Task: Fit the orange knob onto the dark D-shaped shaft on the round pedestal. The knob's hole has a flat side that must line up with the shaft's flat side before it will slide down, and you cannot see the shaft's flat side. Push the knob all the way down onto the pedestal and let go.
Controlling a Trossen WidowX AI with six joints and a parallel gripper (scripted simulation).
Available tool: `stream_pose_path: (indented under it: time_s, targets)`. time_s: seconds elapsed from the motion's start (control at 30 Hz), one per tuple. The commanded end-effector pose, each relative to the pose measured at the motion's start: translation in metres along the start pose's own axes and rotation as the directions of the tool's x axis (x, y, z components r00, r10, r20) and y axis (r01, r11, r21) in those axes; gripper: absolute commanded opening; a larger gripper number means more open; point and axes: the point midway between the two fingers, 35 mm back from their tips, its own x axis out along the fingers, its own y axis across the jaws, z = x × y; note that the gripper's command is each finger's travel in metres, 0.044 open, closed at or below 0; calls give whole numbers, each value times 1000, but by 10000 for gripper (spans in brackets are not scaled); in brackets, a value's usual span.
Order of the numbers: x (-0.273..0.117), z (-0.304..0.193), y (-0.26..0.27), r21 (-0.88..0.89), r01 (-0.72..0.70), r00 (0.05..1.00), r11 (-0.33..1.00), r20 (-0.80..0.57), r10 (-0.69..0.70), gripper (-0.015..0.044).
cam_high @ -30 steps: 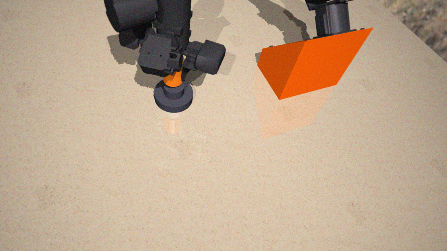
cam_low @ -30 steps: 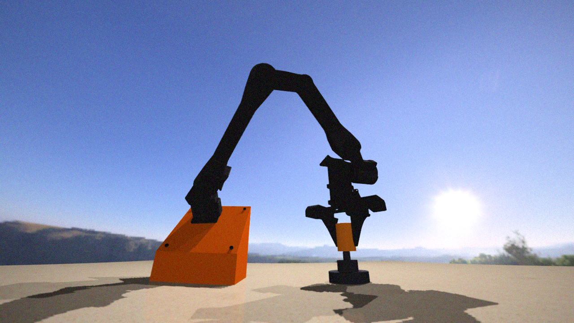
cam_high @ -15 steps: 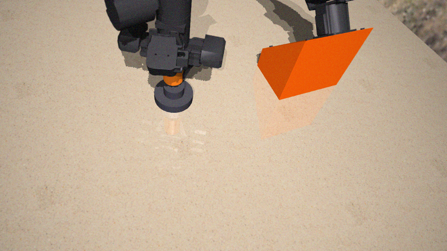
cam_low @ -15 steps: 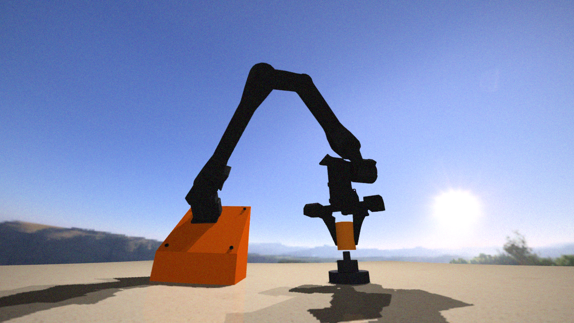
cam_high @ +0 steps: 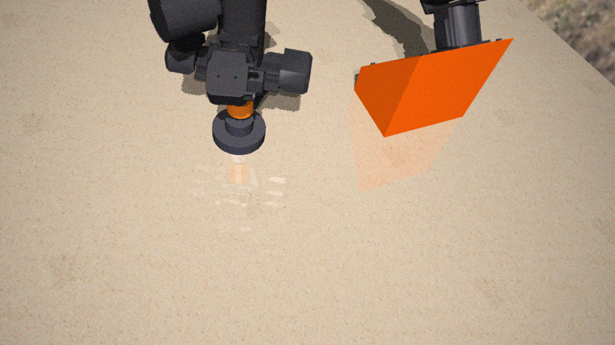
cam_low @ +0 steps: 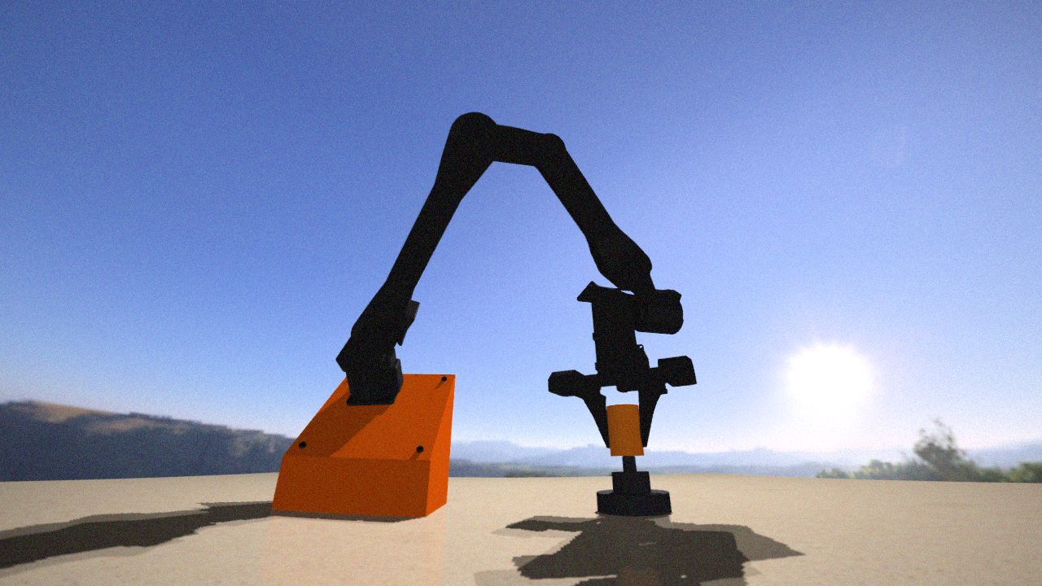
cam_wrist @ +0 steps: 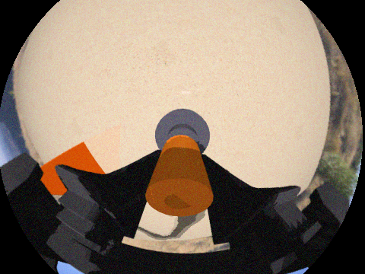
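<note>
Aligning knob (cam_high: 240, 110) (cam_low: 625, 430) (cam_wrist: 179, 171) to shaft (cam_low: 628, 463), I'd say. Gripper (cam_low: 626, 446) (cam_wrist: 180, 152) part-open, clamped on knob, which sits at the shaft's top, above pedestal (cam_high: 238, 141) (cam_low: 633, 502) (cam_wrist: 165, 131). Next: twist under light downward pressure until flats match, then push home.

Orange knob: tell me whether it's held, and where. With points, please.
Held: the gripper (cam_low: 626, 443) (cam_wrist: 182, 152) grips the orange knob (cam_high: 239, 109) (cam_low: 625, 430) (cam_wrist: 182, 167) by its opposite sides.

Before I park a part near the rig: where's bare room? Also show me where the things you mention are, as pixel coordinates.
Top view: the broad stretch below the pedestal (cam_high: 237, 146) (cam_low: 633, 504) (cam_wrist: 163, 129) and orange base (cam_high: 434, 90) (cam_low: 356, 484) (cam_wrist: 85, 160) looks bare; so does the strip left of the pedestal. Crowded: around the gripper (cam_high: 240, 109) (cam_low: 626, 430) (cam_wrist: 180, 175) and pedestal.
</note>
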Motion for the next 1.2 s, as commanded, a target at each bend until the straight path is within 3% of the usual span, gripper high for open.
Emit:
stream_pose_path:
  time_s: [0.0,0.47,0.7,1.17]
  targets:
    - [0,0,0,-5,4,1000,1000,-1,-4,0]
    - [-4,2,-1,-13,4,1000,1000,-1,-4,0]
    - [-6,2,-2,-212,3,1000,977,-1,-4,0]
    - [-4,3,-6,-212,4,1000,977,-1,-4,0]
